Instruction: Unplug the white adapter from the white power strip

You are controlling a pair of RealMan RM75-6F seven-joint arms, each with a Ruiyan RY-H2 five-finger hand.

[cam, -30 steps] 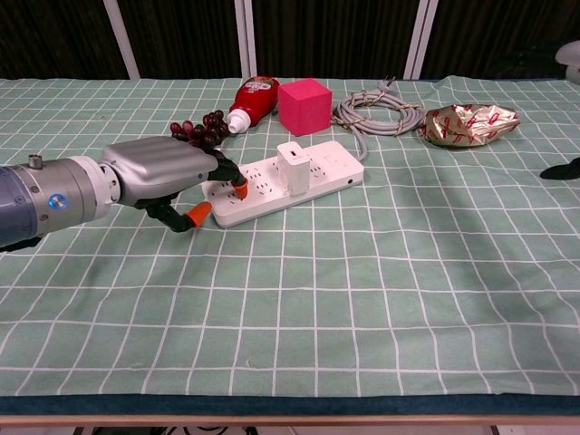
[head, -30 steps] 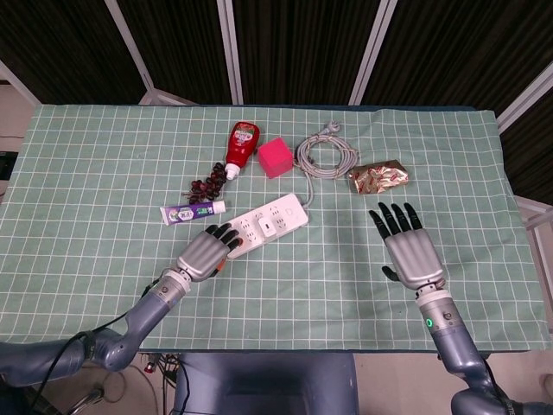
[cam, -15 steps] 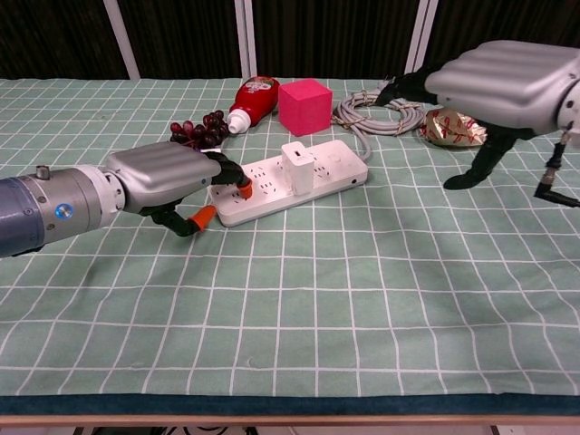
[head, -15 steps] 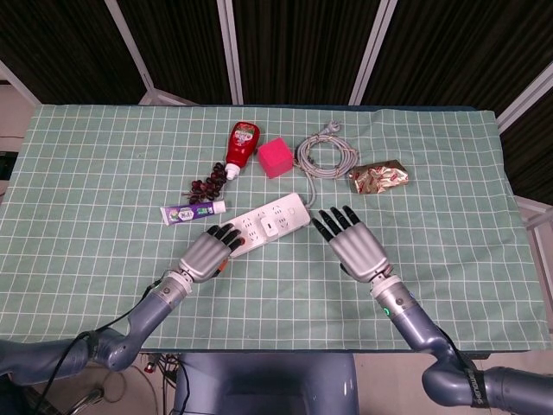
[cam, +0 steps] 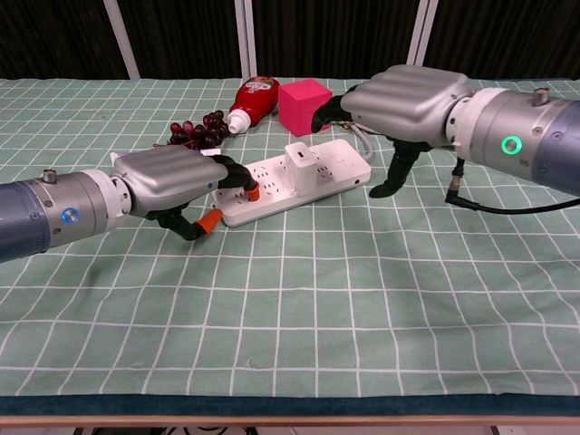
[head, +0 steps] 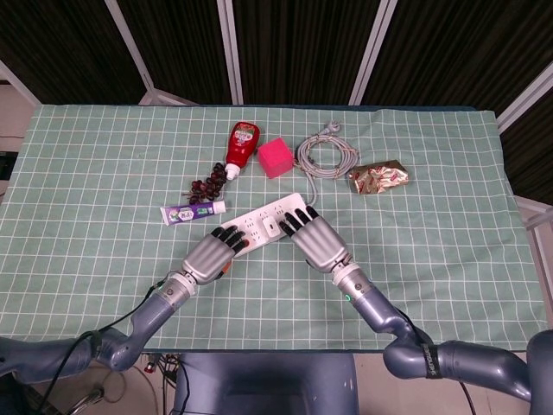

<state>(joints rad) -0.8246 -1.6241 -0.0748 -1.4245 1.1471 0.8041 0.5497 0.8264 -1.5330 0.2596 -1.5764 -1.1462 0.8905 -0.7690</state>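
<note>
The white power strip (head: 259, 226) (cam: 319, 178) lies slantwise mid-table, and the white adapter (head: 272, 228) (cam: 300, 163) stands plugged into its middle. My left hand (head: 210, 256) (cam: 170, 179) grips the strip's left end, with fingers on top and the thumb against the front edge. Over the strip's right end hovers my right hand (head: 313, 240) (cam: 405, 94), fingers apart and holding nothing. Its fingertips reach to just right of the adapter, and its thumb hangs down beside the strip's end.
Behind the strip are a red ketchup bottle (head: 243, 143) (cam: 253, 95), a pink cube (head: 275, 157) (cam: 303, 93), dark grapes (head: 207, 184) (cam: 194, 130) and the strip's coiled grey cable (head: 327, 156). A toothpaste tube (head: 192, 212) lies at the left, a foil wrapper (head: 378, 177) at the right.
My right hand has swept in from the right side of the table to above the strip's right end. The left hand has stayed on the strip, which has shifted slightly.
</note>
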